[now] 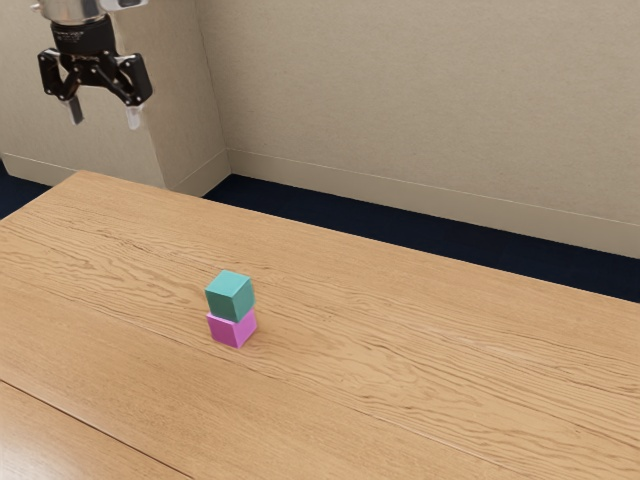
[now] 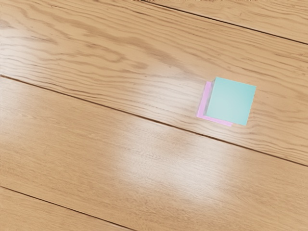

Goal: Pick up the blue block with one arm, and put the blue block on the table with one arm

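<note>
Exterior view: jaws open, empty, above the surface (image 1: 400, 380); blue block (image 1: 230, 298) sits on pink block (image 1: 231, 329), probably light and rigid, so pinch opposite side faces.

Counter (image 1: 450, 400): light-brown wood, wavy grain, dark seams
Pink block (image 1: 229, 331): resting directly on the wood

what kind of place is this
Probably a plain indoor room, simulated: a wooden table, a beige wall with a baseboard, and dark blue flooring.
</note>
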